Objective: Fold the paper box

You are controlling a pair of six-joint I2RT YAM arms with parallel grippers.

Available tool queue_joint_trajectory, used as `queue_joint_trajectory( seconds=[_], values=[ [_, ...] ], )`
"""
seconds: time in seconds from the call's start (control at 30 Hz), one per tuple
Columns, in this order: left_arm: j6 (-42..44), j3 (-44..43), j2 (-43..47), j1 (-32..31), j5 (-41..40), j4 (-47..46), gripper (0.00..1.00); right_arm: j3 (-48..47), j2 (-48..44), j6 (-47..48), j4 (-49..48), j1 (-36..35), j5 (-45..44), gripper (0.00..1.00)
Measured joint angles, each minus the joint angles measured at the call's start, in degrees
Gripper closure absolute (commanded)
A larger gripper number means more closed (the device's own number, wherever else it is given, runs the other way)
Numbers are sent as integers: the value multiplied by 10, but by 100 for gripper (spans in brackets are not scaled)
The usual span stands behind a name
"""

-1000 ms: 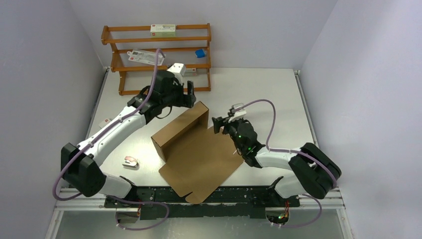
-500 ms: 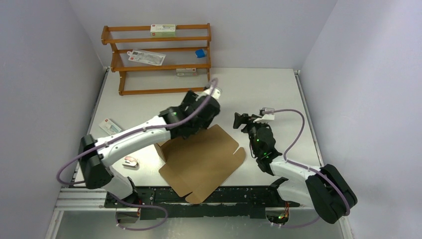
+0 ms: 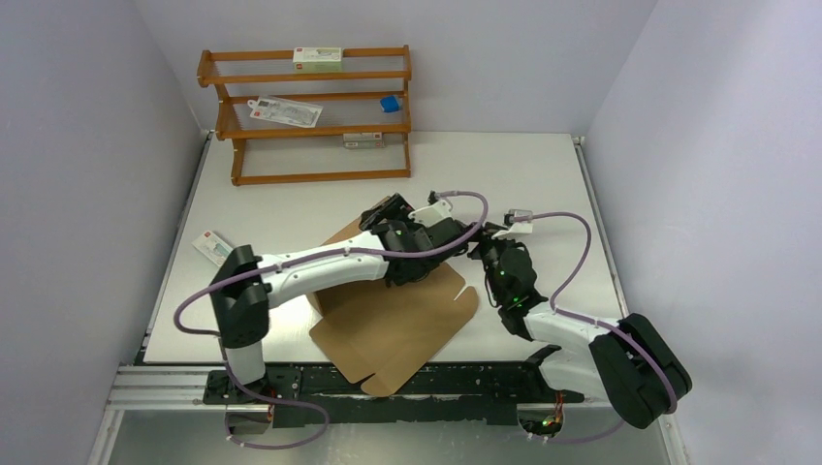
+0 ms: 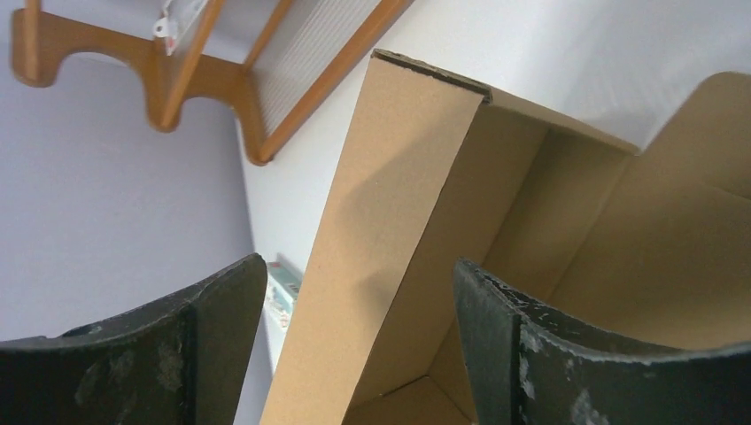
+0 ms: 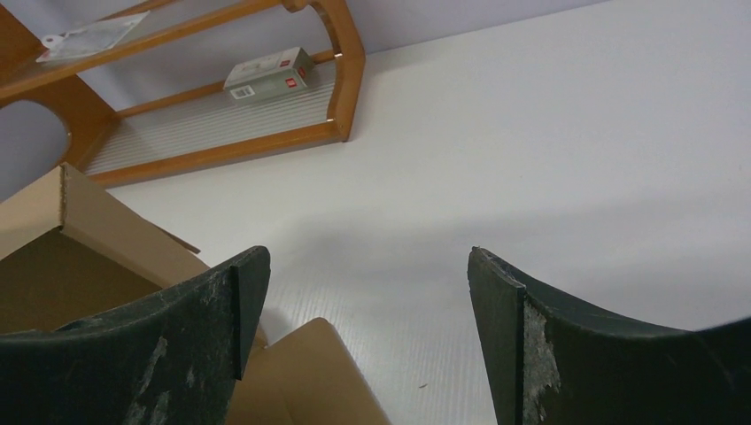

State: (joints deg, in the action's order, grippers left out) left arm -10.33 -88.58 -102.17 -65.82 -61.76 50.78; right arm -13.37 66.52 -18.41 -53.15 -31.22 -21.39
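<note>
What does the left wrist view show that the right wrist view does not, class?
Left wrist only: the inside of the paper box, one upright wall seen between the fingers of the left hand. Right wrist only: a small carton on the lowest shelf of the wooden rack, and the table beyond the right hand. Both: box, rack, an open hand.

My left arm now stretches low across the paper box (image 3: pixel 397 320). The left gripper (image 4: pixel 354 266) has swung down from beside the rack and is still short of the box's upright wall. My right gripper (image 5: pixel 367 266) has drawn back to the right, off the cardboard.
</note>
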Motion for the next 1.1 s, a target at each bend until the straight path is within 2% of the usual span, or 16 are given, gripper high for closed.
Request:
queue_joint_trajectory(
  seconds=[0.17,0.37,0.7,0.9,1.1],
  values=[
    [-13,-14,-62,-1,-53,40,29,7,0,0,-14,0,2,14],
    [-9,-13,-89,1,-81,47,58,9,0,0,-23,0,2,15],
    [-10,-15,-88,13,-110,50,85,13,-25,3,-20,0,7,17],
    [-2,-15,-73,43,-99,47,91,-5,-89,0,45,0,32,17],
    [12,-16,-22,102,-28,35,93,-92,-204,4,182,1,77,17]
  ],
)
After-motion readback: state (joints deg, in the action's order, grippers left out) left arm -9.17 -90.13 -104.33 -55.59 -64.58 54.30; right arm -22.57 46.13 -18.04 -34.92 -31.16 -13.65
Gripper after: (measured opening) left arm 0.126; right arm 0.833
